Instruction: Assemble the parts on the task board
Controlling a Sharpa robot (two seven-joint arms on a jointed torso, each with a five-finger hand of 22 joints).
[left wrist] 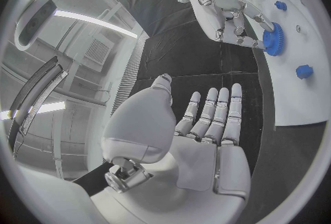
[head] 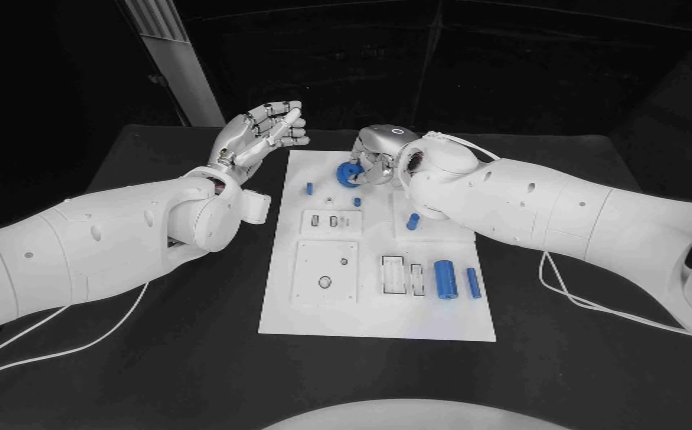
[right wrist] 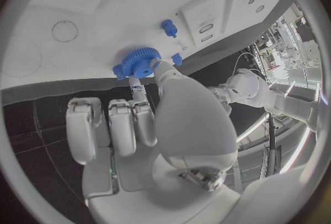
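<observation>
— The gear?
— Blue toothed wheel [head: 349,173] at the far end of the white board [head: 378,315], pinched in the right hand [head: 384,150]'s fingers [right wrist: 160,72].
— Left hand [head: 260,133]?
— Fingers straight, holding nothing, beside the board

One white task board [head: 378,315] lies on one black table [head: 173,370]. On it is one blue gear [head: 349,173] at the far end. There are three small blue pegs [head: 309,188], as far as the head view lets me tell. Two larger blue cylinders [head: 446,278] lie side by side at the near right. Two hands are present: the left hand [head: 260,135] and the right hand [head: 381,155].
</observation>
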